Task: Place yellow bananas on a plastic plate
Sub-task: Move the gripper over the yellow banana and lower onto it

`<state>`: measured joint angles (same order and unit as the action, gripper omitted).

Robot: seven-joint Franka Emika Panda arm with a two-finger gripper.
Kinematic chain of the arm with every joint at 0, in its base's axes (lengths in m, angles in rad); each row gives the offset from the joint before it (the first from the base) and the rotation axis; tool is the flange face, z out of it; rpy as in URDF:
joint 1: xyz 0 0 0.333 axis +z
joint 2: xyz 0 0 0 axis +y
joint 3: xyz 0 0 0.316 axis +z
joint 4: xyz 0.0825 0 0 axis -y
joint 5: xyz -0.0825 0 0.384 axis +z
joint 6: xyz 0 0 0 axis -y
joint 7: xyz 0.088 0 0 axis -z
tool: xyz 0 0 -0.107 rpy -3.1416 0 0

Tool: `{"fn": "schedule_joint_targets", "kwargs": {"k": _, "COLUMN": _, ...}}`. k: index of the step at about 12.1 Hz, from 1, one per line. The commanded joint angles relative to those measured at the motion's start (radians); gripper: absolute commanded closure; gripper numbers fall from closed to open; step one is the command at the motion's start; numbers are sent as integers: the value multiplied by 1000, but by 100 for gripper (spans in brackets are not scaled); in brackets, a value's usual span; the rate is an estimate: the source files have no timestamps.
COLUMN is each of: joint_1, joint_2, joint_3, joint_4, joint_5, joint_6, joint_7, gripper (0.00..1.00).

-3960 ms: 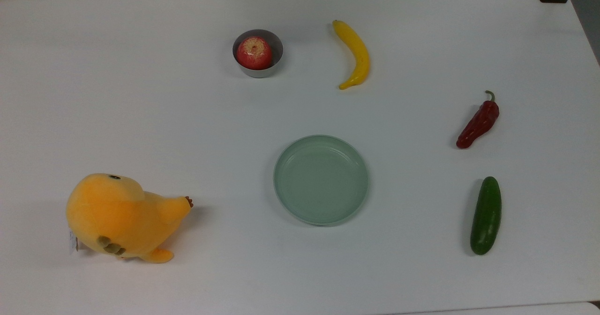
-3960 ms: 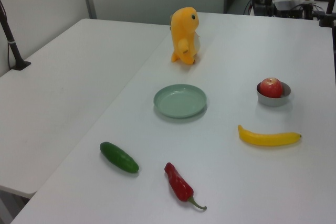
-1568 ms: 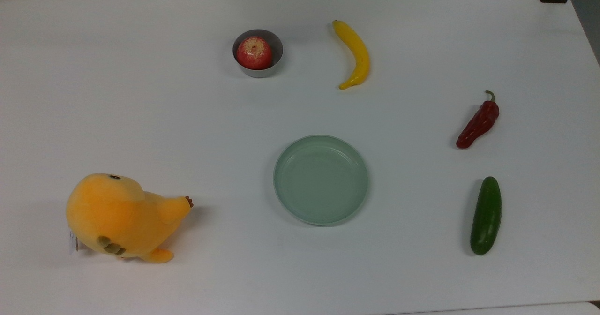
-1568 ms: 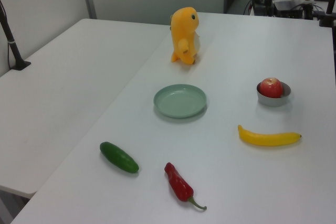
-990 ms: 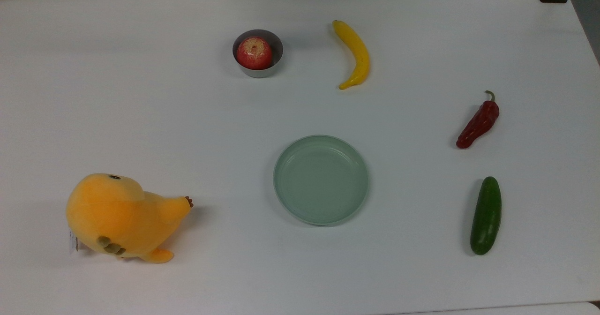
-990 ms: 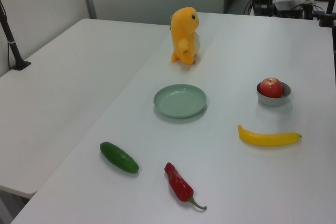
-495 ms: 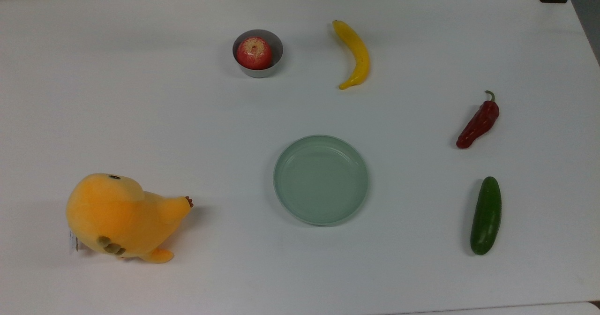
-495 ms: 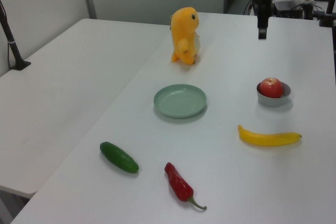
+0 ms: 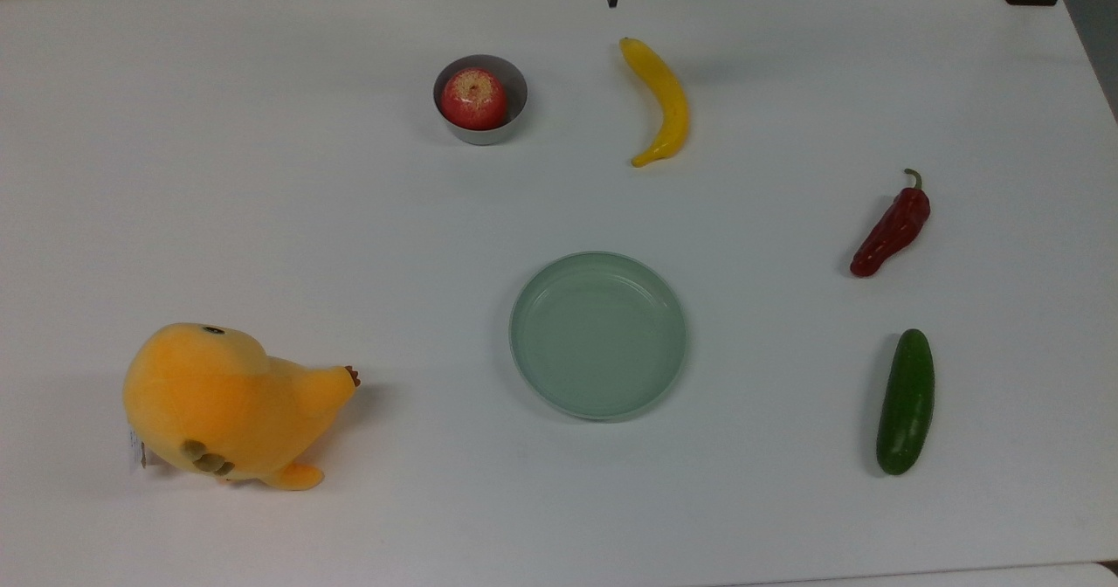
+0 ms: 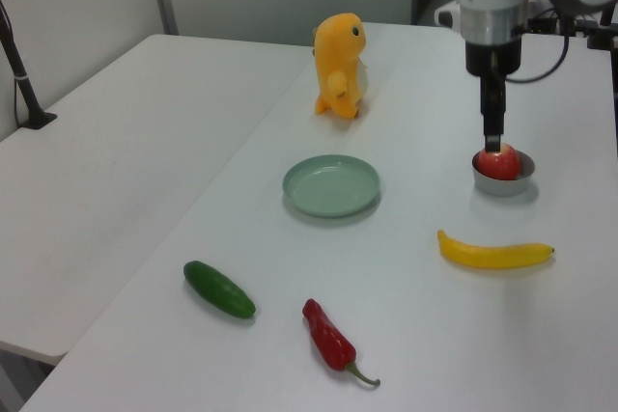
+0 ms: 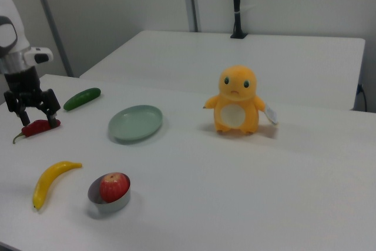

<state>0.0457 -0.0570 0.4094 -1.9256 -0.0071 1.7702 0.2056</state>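
Overhead, jaws spread wide above the bare table (image 9: 262,176), yellow banana (image 9: 664,102) apart from plastic plate (image 9: 524,355).

Place: probably a lab | white tables (image 10: 116,171), partition walls (image 11: 117,4) (cables behind)

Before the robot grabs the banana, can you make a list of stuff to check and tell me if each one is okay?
1. Gripper open, holding nothing: ok.
2. Banana lying free on the table, touching nothing else: ok.
3. Plate has room, nothing in it: ok.
4. Way from banana to plate free of other things: ok.
5. Gripper right above the banana: cannot tell.
6. Banana on the plate: not ok, not yet done.
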Motion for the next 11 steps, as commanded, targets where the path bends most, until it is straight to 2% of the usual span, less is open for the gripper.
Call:
{"fn": "schedule_joint_targets", "kwargs": {"k": 1, "joint_1": 6, "joint_2": -12, "joint_3": 35, "joint_4": -156, "joint_5": 19, "joint_6": 180, "joint_7": 15, "gripper": 0}}
{"fn": "schedule_joint_targets", "kwargs": {"k": 4, "joint_1": 10, "joint_2": 20, "joint_3": 48, "joint_4": -237, "joint_5": 18, "joint_6": 302, "joint_7": 50, "gripper": 0}}
{"fn": "schedule_joint_targets", "kwargs": {"k": 9, "joint_1": 23, "joint_2": 130, "joint_3": 48, "joint_4": -270, "joint_5": -14, "joint_6": 419, "joint_7": 126, "gripper": 0}}
{"fn": "schedule_joint_targets", "kwargs": {"k": 11, "joint_1": 36, "joint_2": 166, "joint_3": 48, "joint_4": -270, "joint_5": -42, "joint_6": 423, "joint_7": 144, "gripper": 5}}
